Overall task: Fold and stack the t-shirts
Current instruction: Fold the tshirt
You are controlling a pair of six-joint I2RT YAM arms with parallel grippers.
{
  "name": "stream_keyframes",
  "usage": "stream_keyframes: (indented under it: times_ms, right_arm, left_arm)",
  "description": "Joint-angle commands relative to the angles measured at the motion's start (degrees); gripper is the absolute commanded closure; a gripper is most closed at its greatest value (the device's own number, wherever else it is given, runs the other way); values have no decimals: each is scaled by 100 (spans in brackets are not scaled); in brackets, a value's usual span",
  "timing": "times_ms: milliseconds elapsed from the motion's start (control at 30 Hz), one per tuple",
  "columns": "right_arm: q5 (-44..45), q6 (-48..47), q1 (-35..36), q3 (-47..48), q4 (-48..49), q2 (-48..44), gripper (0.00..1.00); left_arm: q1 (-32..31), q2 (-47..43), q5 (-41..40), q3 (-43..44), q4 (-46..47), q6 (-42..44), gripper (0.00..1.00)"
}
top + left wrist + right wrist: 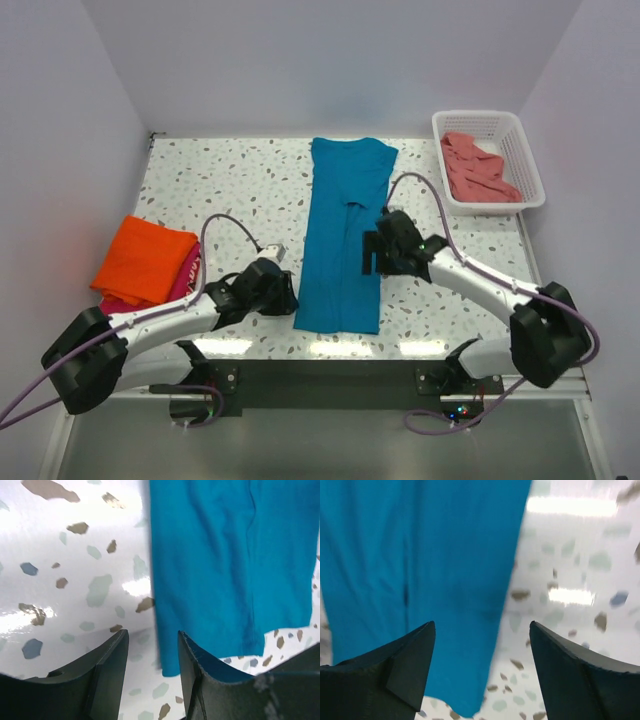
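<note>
Teal-blue t-shirt (345, 240) is laid flat mid-worktop, folded lengthwise into a long narrow strip, collar end far, hem end near. Cloth is seen as soft, matte and plain, with a faint lengthwise crease. Worktop (230, 180) is glossy white terrazzo with grey and brown flecks.

Left fingers (107, 672), dark matte wedge-shaped plastic, are parted and nothing is gripped. The strip's near left corner is seen between them, with one finger over bare worktop and the other over cloth. Contact with the cloth cannot be told.

Right fingers (407, 667) are spread wide and nothing is held. They are placed at the strip's right edge about mid-length, with one finger over cloth and the other over worktop.

Bright orange t-shirt (145, 258) is folded into a rough square at the worktop's left edge, stacked on the magenta-red t-shirt (186, 275), of which only an edge is shown.

Salmon-pink t-shirt (478, 168) is left crumpled inside the white plastic lattice basket (530, 165) at the far right corner.
</note>
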Motion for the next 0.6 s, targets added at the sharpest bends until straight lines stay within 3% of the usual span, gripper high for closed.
stream_keyframes:
  times_ms: [0, 67, 267, 567]
  right_arm:
    - [-93, 819, 209, -890, 69, -917, 22]
    - [-233, 1058, 385, -1479, 51, -1489, 29]
    - [-646, 1735, 834, -2351, -19, -2246, 33]
    - [-893, 2483, 1273, -2984, 254, -2396, 39]
  left_arm:
    - [-107, -407, 264, -225, 255, -173, 51]
    - [-142, -495, 335, -305, 237, -208, 53]
    - [-239, -513, 431, -525, 290, -375, 55]
    - [-327, -126, 449, -552, 386, -384, 55]
